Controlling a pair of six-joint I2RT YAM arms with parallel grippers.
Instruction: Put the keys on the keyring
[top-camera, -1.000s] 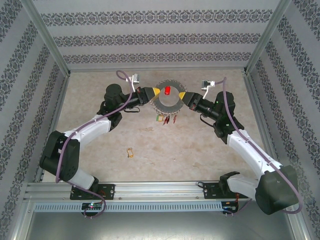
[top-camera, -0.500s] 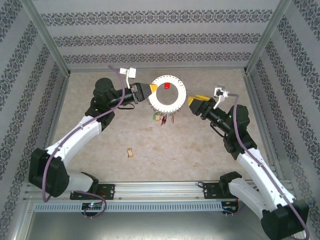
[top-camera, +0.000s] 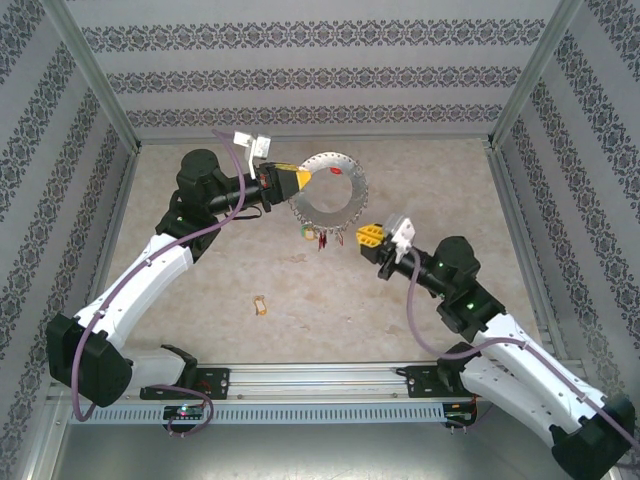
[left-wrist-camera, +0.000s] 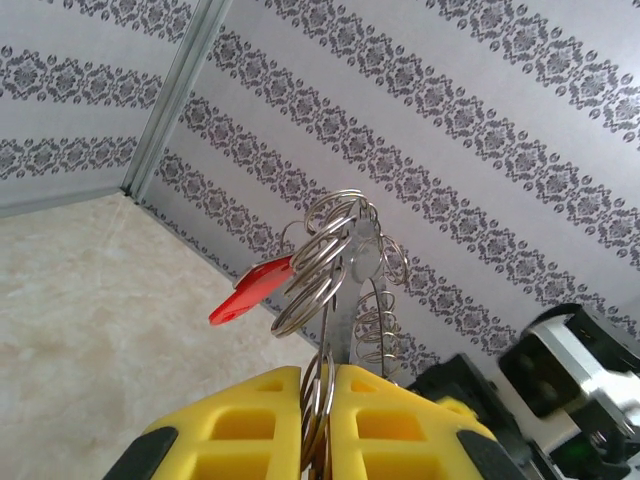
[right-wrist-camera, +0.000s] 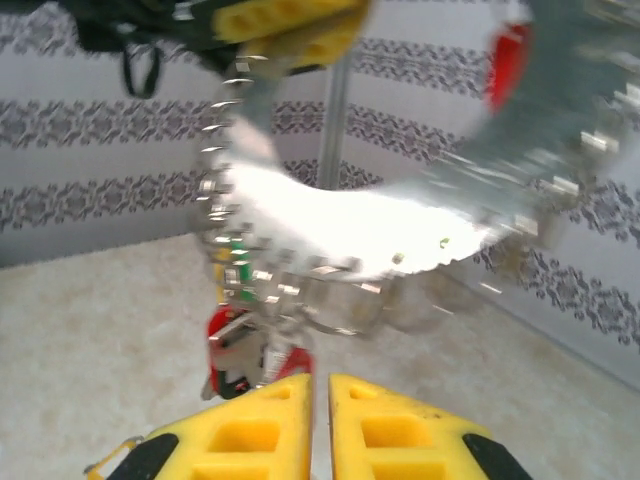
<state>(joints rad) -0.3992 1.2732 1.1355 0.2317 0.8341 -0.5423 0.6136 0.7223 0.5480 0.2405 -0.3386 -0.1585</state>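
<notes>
So: your left gripper (top-camera: 303, 180) clamps the keyring (top-camera: 325, 208), held up at far centre; the red-tagged key (left-wrist-camera: 250, 290) looks already threaded. Your right gripper (top-camera: 368, 237) is closed, empty, just beside it. The tan-tagged key (top-camera: 261, 305) lies loose on the table (top-camera: 330, 320), near-left: that one is left.

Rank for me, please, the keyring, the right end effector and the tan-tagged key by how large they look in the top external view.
Largest: keyring
Middle: right end effector
Smallest: tan-tagged key
</notes>
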